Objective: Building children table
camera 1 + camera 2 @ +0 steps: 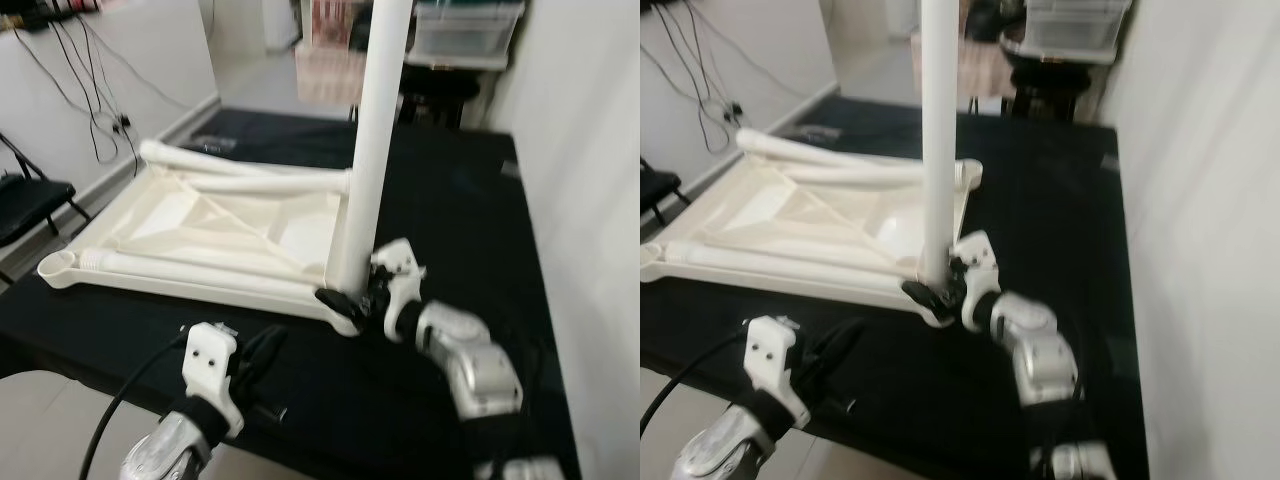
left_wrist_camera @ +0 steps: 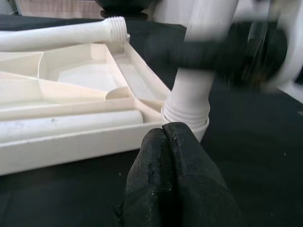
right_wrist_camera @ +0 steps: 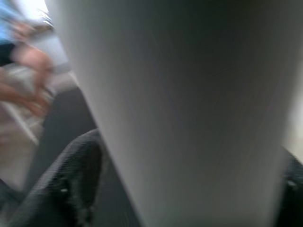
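A white plastic table top (image 1: 200,215) lies upside down on a black cloth. One white leg (image 1: 372,140) stands upright in its near right corner socket. My right gripper (image 1: 352,296) is shut on the base of this leg; the right wrist view has the leg (image 3: 180,109) between its fingers (image 3: 71,179). Three more legs (image 1: 240,165) (image 1: 190,262) lie loose across the underside. My left gripper (image 1: 268,345) hovers just in front of the table's near edge, shut with nothing held. In the left wrist view its fingertips (image 2: 165,156) are pressed together, pointing at the leg's threaded base (image 2: 189,101).
The black cloth (image 1: 470,200) covers a raised surface that ends close to my body. A white wall (image 1: 590,150) runs along the right. A black folding chair (image 1: 25,200) and hanging cables (image 1: 90,90) are on the left. Storage bins (image 1: 465,30) stand at the back.
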